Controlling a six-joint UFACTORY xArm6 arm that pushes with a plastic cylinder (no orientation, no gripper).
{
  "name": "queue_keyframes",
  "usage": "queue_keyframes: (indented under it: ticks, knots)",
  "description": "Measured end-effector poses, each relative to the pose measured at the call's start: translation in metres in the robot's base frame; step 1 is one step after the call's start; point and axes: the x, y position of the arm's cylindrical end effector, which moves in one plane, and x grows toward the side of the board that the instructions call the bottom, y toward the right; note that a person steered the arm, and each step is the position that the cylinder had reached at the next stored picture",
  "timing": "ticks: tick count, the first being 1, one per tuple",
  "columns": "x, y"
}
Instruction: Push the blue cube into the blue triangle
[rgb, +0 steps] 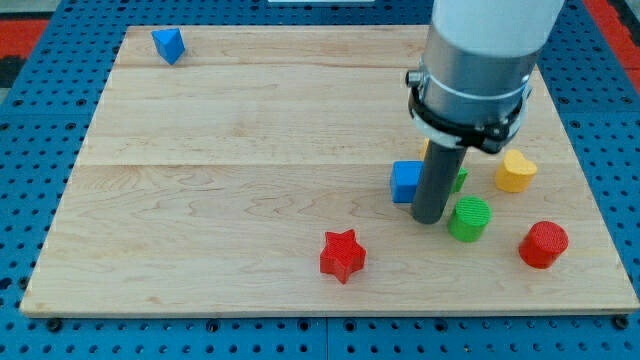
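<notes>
Our hand is in view; my tip (430, 218) touches the blue cube's (405, 182) right side, far from the blue triangle (168, 45).

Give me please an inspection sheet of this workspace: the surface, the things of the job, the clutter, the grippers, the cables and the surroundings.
Surface: wooden board, light planks, lying flat.
Job's things: blue cube right of centre; blue triangle far off, near the view's top left corner.
Clutter: red star near the bottom edge; green cylinder, red cylinder and yellow block at the view's right; another green piece behind the rod, mostly hidden.
Grippers: mine, a dark rod under a grey arm; my tip stands just right of the blue cube, close to or touching it.
Cables: nothing seen.
Surroundings: blue pegboard around the board.
</notes>
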Motion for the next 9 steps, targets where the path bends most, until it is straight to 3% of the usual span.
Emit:
queue_keyframes:
  ticks: [3, 4, 6, 7, 8, 9]
  knots:
    - [-0.145, -0.020]
    - [-0.168, -0.056]
    - [-0.141, -0.003]
    - [-0.094, -0.004]
    - [-0.089, -0.054]
    - [-0.127, -0.135]
